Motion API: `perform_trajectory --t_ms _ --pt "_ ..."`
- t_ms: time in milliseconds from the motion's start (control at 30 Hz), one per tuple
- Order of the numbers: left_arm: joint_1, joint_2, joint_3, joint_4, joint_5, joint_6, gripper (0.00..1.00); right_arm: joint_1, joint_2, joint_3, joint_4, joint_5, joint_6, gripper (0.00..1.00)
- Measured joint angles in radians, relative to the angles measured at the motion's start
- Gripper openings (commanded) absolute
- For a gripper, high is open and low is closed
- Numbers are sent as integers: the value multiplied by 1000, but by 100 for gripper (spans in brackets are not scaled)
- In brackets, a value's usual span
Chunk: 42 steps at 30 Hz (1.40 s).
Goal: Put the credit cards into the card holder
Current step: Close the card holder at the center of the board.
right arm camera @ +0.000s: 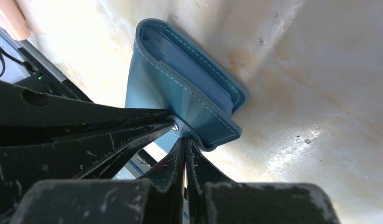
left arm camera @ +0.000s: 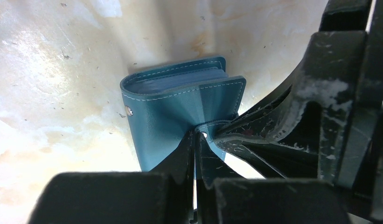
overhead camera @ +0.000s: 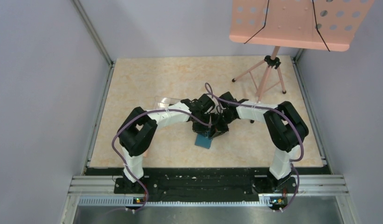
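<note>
Left wrist view: left claw and right claw are both shut, tips at the folded card holder's snap flap.

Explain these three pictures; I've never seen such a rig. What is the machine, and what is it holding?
Two robot arms are bolted at the near edge of a table. The wide picture looks down from above and behind them; the other two come from a camera on each wrist, so the black wedges are fingers. On the table are a teal card holder, a clear plastic box and a pink music stand. The left gripper and right gripper are both shut, tips meeting at the card holder's snap flap; pinching or only pressing, I cannot tell.
</note>
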Motion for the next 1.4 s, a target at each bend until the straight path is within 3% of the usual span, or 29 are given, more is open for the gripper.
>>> perform_trajectory --t_ms 700,1400 --pt "3 -29 -50 62 6 -1 0 -21 -24 -88 173 -89 74 0" --pt "4 -33 -62 76 12 -11 0 -7 54 27 -16 -27 52 0"
